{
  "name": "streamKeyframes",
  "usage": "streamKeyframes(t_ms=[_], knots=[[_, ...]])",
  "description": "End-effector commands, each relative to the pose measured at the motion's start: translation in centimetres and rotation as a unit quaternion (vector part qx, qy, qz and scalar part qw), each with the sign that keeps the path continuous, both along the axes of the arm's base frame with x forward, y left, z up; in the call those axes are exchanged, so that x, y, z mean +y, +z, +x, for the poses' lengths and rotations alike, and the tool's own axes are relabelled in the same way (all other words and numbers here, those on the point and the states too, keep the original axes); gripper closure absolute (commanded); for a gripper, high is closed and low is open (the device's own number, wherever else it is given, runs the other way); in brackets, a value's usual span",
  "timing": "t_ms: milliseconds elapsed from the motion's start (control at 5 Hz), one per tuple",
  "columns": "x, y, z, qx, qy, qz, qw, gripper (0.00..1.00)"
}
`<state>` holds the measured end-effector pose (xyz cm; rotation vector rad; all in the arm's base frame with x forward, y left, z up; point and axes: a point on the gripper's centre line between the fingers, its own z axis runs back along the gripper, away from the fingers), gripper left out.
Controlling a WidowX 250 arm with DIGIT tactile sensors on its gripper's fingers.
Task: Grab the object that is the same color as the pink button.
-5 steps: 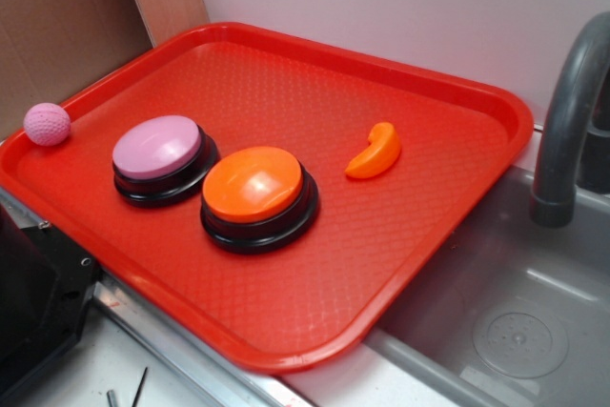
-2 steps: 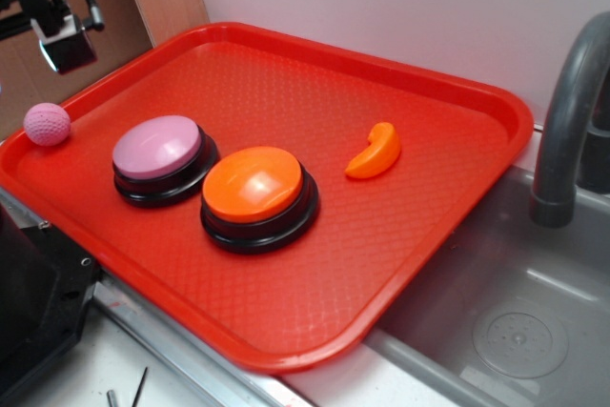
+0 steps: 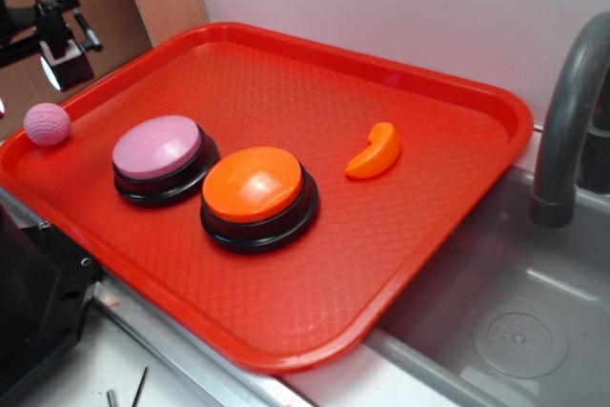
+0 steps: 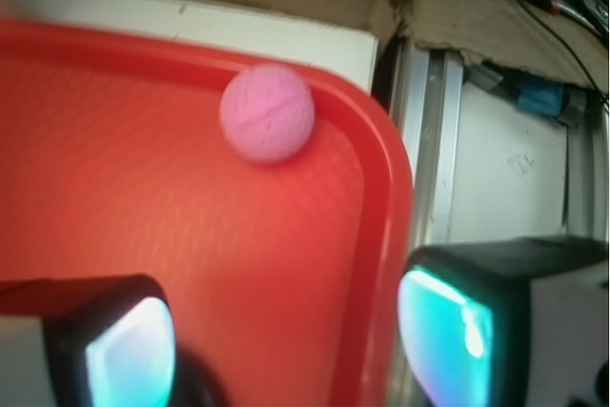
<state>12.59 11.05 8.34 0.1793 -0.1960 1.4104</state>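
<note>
- Ahead of the claw [image 4: 286,331], in the wrist view, the pink dimpled ball [image 4: 267,112] is seen lying in the corner of the red tray [image 4: 191,235], touching or nearly touching the raised rim.
- The claw is seen spread wide, nothing gripped: one finger [image 4: 95,345] sits over the tray floor, the other finger [image 4: 477,321] lies outside the rim.
- The ball is placed beyond the fingertips, apart from both and closer to the line of the finger over the tray than to the other.
- From the exterior camera, the claw [image 3: 65,64] is noted hovering above and just behind the ball [image 3: 47,124], clear of it.
- Further from the claw, past the ball, the pink button [image 3: 159,151] is recorded on its black base, with the orange button [image 3: 255,188] just beside it.
- An orange curved plastic piece [image 3: 375,152] is seen well apart from the claw, on the tray's far side.
- A grey faucet [image 3: 570,121] and sink basin [image 3: 505,302] are recorded beyond the tray.
</note>
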Motion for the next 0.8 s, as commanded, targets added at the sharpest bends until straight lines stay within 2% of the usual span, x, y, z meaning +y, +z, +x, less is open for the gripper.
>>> streamKeyframes(t_ms=[0, 400, 600], knots=[[2.8, -1.6, 0.6, 0.007, 0.064, 0.042, 0.997, 0.0], [4.5, -3.0, 1.2, 0.016, 0.101, 0.062, 0.993, 0.0], [5.3, -3.9, 1.2, 0.026, 0.124, 0.056, 0.99, 0.0]])
